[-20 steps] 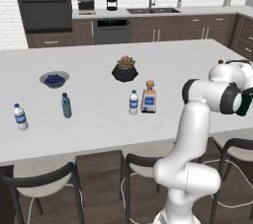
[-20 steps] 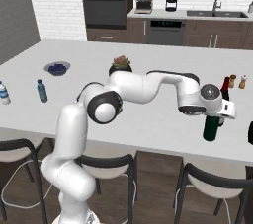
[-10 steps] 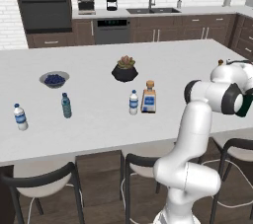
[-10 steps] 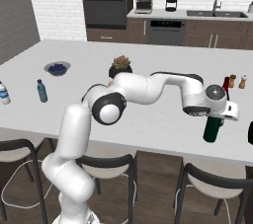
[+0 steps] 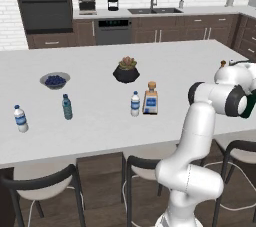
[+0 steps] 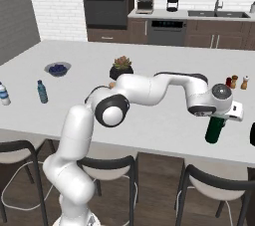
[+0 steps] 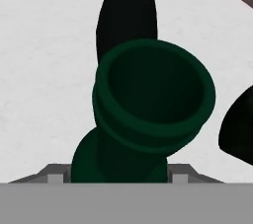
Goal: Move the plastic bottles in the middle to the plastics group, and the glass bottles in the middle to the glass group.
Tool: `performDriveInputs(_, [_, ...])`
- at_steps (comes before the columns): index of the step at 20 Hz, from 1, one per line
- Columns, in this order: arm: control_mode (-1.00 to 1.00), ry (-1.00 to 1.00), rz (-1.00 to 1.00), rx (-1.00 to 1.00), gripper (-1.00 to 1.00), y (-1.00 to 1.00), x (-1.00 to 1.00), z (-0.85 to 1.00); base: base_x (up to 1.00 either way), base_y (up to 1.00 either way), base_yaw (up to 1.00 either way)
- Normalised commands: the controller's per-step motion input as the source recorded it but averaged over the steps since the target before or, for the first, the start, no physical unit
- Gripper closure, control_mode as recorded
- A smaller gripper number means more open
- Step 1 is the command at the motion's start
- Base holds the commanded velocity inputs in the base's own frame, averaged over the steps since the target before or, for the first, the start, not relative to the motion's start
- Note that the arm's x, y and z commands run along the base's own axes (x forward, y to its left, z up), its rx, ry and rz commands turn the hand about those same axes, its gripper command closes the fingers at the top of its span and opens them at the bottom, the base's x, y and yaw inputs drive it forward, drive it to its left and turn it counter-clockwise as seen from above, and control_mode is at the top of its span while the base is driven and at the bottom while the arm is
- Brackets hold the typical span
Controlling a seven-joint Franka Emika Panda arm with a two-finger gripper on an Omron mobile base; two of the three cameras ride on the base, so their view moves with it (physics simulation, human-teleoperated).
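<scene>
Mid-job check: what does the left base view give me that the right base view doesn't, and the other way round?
Left base view: the small water bottle and the square bottle stand side by side mid-counter. Right base view: the gripper is clamped on the neck of the green wine bottle. Both: the plant, the bowl, the blue-tinted bottle and the far-left clear bottle.
</scene>
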Motion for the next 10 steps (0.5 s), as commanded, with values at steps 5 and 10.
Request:
performDriveInputs(5, [-1.0, 0.0, 0.0, 0.0, 1.0, 0.12, 0.0, 0.0, 0.0, 0.0, 0.0])
performDriveInputs(10, [-1.0, 0.0, 0.0, 0.0, 1.0, 0.01, 0.0, 0.0, 0.0, 0.0, 0.0])
